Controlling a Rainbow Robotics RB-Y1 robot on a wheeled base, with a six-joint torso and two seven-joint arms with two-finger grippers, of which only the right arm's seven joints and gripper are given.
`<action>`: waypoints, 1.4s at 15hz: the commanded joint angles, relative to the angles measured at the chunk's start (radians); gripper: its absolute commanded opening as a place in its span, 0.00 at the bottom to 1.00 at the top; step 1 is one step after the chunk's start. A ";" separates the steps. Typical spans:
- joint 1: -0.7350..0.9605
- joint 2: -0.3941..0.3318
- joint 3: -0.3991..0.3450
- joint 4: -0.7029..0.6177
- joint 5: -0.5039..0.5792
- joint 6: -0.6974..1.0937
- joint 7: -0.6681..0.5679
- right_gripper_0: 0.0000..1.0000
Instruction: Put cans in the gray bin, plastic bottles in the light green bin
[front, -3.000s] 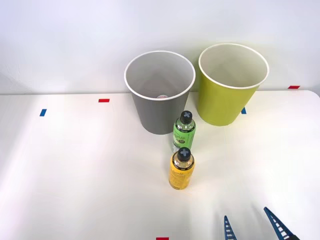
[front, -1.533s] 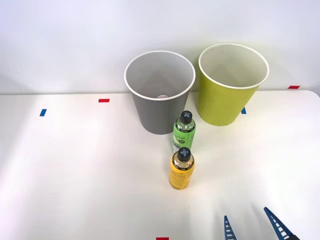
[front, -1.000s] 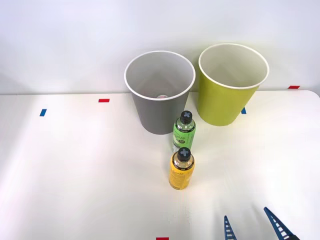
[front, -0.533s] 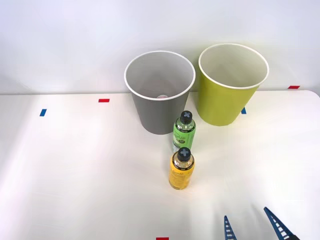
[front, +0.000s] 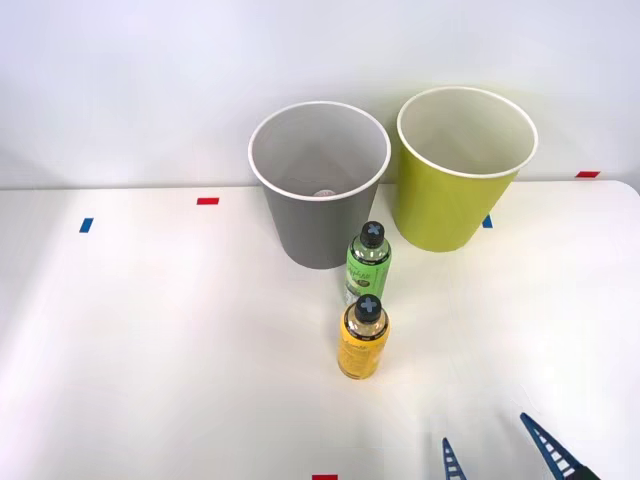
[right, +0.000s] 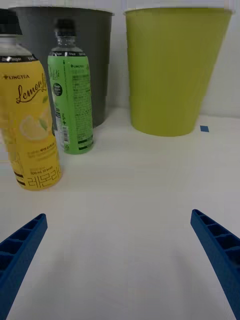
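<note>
Two plastic bottles stand upright mid-table: a yellow-labelled one (front: 364, 343) (right: 32, 117) nearer me and a green-labelled one (front: 368, 264) (right: 71, 93) just behind it. Behind them stand the gray bin (front: 320, 190) (right: 95, 60) and, to its right, the light green bin (front: 461, 175) (right: 175, 70). My right gripper (front: 497, 455) (right: 120, 260) is open and empty at the table's near edge, to the right of and nearer than the yellow bottle, its blue ribbed fingers (right: 220, 250) spread wide. No cans are in view.
The white table (front: 150, 330) carries small red tape marks (front: 207, 201) and blue tape marks (front: 86, 225) near its back and front edges. A pale wall rises behind the bins. Open table surface lies to the left and right of the bottles.
The right gripper's fingertips have shifted slightly left and lower in the front view. Bottles and bins have not moved.
</note>
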 joint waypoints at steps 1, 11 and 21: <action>-0.047 -0.134 0.079 -0.050 -0.037 -0.001 0.008 1.00; -0.427 -0.290 0.344 -0.052 -0.340 0.093 0.101 1.00; -0.668 -0.206 0.383 0.109 -0.451 0.151 0.182 1.00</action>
